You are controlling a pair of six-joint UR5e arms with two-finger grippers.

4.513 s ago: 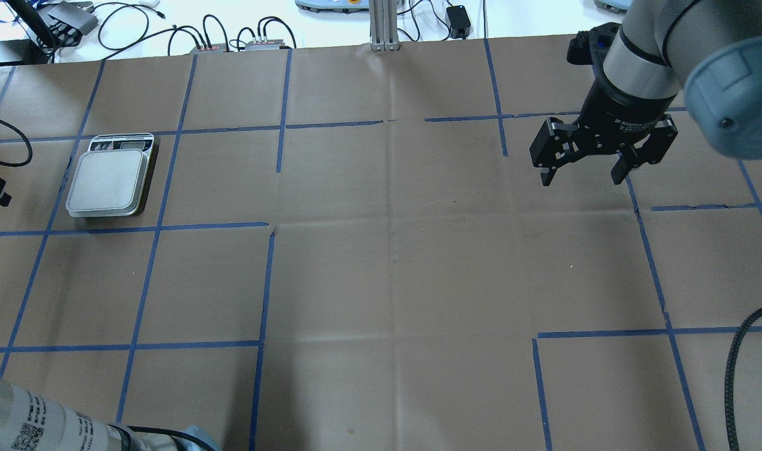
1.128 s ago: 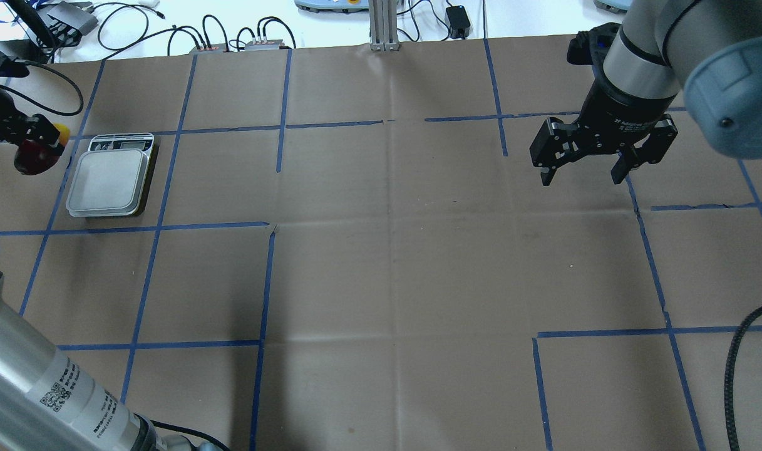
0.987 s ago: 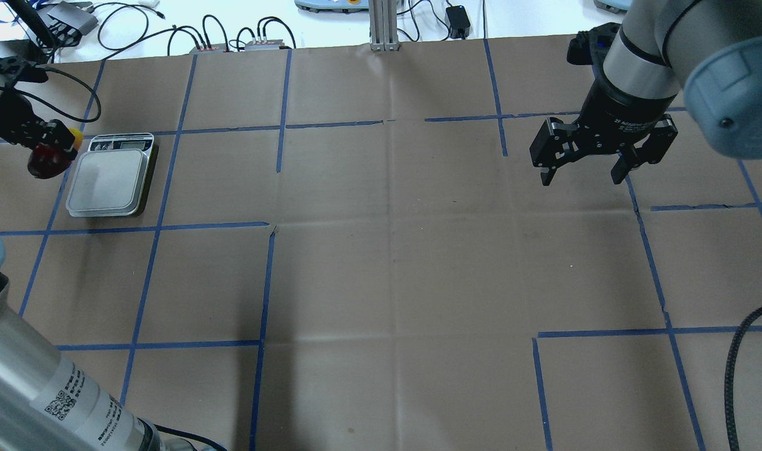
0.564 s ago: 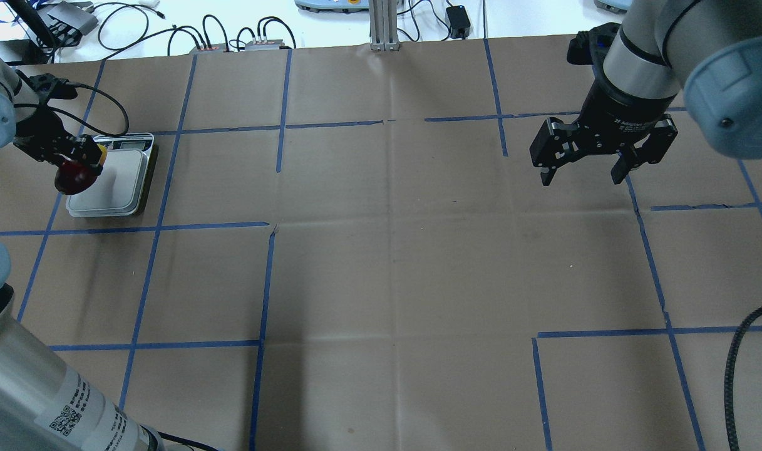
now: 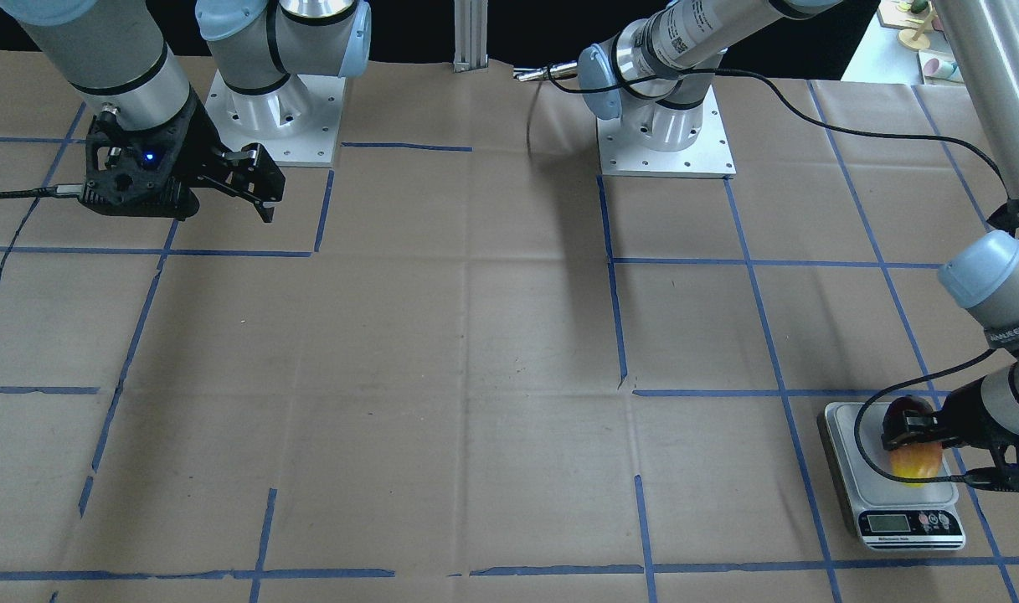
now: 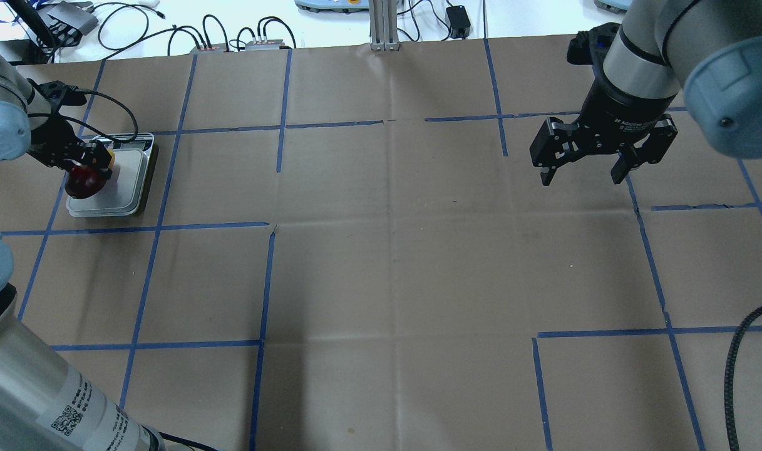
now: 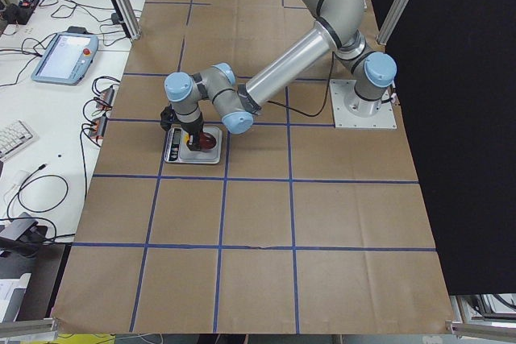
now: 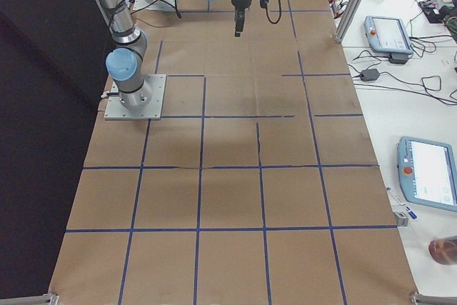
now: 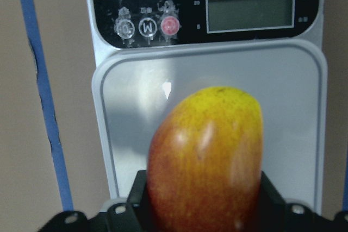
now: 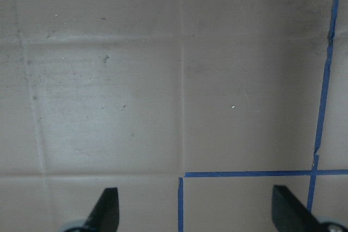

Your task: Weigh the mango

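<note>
The mango (image 9: 206, 156), dark red fading to yellow, is between the fingers of my left gripper (image 9: 204, 205), which is opening. It is over the grey plate of the kitchen scale (image 9: 293, 107), whose display is blank; I cannot tell whether it touches the plate. The mango (image 6: 85, 181) and scale (image 6: 127, 188) are at the far left of the overhead view, with my left gripper (image 6: 87, 170) over them. In the front view the mango (image 5: 915, 456) and scale (image 5: 844, 469) are at the lower right. My right gripper (image 6: 581, 180) is open and empty, hovering far to the right; the right wrist view (image 10: 198, 213) shows only paper.
Brown paper with blue tape lines (image 6: 262, 282) covers the table. Cables and small boxes (image 6: 230, 37) lie beyond the far edge. The left arm's cable (image 6: 121, 113) loops above the scale. The arm bases (image 5: 664, 134) stand at the robot's side.
My left gripper has carried the mango in from the left edge, rightward and down, to over the scale plate. The right arm has not moved.
</note>
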